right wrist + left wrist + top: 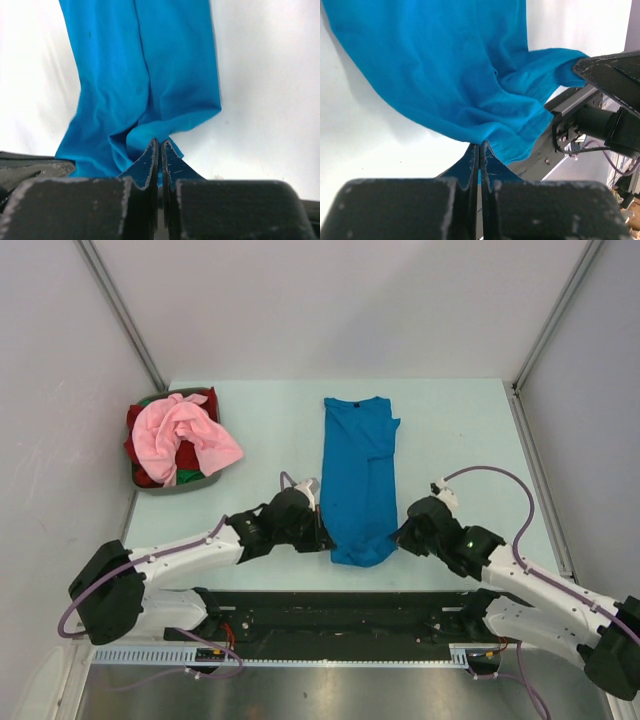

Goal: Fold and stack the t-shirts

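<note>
Gripping the near hem of the blue t-shirt at both corners, we have the left gripper and the right gripper each clamped tight on a small pinch of cloth, as both wrist views show. In the overhead view the shirt lies as a long narrow strip down the middle of the frame, collar toward the top, on the table. The pink t-shirt and red t-shirt sit heaped in the basket at the upper left.

We judge the next move to be carrying this hem up toward the collar. Our holds sit right at the fingertips, so a quick pull could let a corner slip out. We cannot tell whether each pinch catches every layer; if not, the lower layers would stay behind and the lengthwise fold would open. Uneven travel between our two arms would skew the crease, and lifting too low would drag the whole strip instead of folding it.
</note>
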`<state>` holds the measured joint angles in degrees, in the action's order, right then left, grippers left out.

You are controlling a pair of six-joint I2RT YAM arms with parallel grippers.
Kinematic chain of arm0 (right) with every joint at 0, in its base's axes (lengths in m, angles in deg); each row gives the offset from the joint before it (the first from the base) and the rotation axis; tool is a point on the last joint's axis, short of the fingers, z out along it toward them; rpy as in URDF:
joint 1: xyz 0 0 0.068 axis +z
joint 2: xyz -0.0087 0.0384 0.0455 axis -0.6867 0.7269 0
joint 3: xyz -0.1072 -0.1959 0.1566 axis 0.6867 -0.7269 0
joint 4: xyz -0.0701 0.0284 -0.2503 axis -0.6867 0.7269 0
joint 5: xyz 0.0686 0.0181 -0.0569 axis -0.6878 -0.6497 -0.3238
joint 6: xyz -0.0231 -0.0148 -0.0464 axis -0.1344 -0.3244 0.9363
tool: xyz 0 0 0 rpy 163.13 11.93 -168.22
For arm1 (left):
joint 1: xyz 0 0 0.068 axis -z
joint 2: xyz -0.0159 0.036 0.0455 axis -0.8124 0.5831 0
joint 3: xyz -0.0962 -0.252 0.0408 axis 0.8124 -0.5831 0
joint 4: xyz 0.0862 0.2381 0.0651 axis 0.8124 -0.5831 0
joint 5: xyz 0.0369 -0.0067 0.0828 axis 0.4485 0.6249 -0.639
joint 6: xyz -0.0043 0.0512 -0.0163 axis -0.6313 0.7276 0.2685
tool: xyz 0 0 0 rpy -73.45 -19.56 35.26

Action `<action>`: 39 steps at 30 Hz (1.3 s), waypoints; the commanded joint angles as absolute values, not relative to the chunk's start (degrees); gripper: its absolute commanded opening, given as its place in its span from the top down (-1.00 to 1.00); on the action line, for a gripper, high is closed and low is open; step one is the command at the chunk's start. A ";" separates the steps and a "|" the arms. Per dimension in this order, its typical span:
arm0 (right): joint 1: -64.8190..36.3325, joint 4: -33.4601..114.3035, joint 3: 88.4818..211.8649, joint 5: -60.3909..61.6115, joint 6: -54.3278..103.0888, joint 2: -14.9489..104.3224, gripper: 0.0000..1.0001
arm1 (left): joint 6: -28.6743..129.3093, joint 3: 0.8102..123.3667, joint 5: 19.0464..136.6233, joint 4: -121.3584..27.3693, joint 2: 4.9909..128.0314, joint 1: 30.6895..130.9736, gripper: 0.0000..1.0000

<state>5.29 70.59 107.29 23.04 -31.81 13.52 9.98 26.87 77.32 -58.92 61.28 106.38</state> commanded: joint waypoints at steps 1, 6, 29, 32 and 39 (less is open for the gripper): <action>-2.57 65.06 111.62 19.33 -25.24 16.16 1.00 | 13.47 31.83 77.83 -60.35 63.00 101.80 1.00; -10.40 60.23 114.09 12.74 -21.90 21.52 1.00 | 16.54 37.19 79.68 -60.78 67.56 96.09 1.00; -23.94 46.07 125.78 -0.01 -17.58 48.15 1.00 | 16.90 51.18 88.82 -53.67 91.38 84.22 1.00; -24.56 44.93 126.57 -0.71 -17.41 50.17 1.00 | 16.90 52.58 89.96 -53.49 92.97 82.55 1.00; -26.05 43.43 128.06 -1.85 -17.23 53.86 1.00 | 17.69 57.50 91.72 -54.46 97.71 80.44 1.00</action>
<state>-25.17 46.59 124.91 -0.37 -18.08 52.42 16.47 53.25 88.91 -55.69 95.72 81.49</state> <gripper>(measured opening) 0.017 0.007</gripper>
